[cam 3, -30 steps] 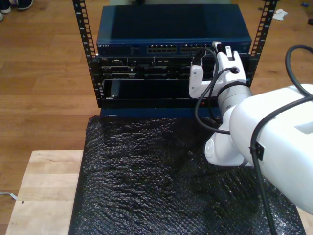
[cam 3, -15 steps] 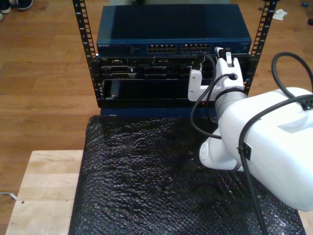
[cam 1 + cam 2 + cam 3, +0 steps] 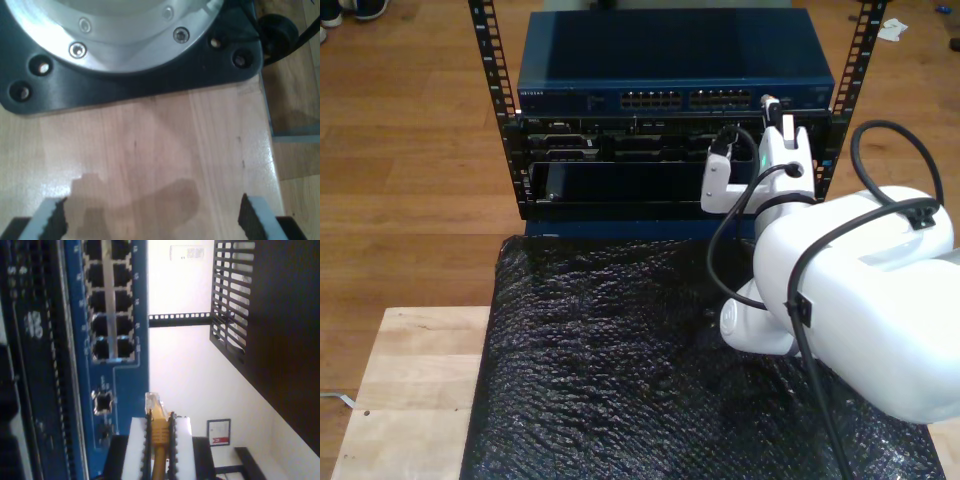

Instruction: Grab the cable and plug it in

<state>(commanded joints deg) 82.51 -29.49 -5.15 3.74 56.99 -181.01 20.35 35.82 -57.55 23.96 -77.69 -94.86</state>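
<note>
The yellow-orange cable (image 3: 159,440) runs between the fingers of my second gripper (image 3: 160,416), which is shut on it. Its clear plug (image 3: 152,400) sticks out past the fingertips, close to the blue switch (image 3: 127,300) and just off the end of its block of ports (image 3: 107,347). In the exterior view my second gripper (image 3: 772,108) is at the right end of the switch's (image 3: 670,50) front. My first gripper (image 3: 152,217) hangs open over a wooden table (image 3: 165,150), with nothing between its fingers.
A black rack (image 3: 492,90) holds the switch and dark units below it. A black bubble-wrap mat (image 3: 610,350) covers the table (image 3: 410,390). The arm's black hose (image 3: 715,250) loops in front of the rack. A black base plate (image 3: 125,95) lies ahead of my first gripper.
The second arm has swung toward the exterior view's left, and its gripper has shifted slightly left along the switch's front. It still holds the cable.
</note>
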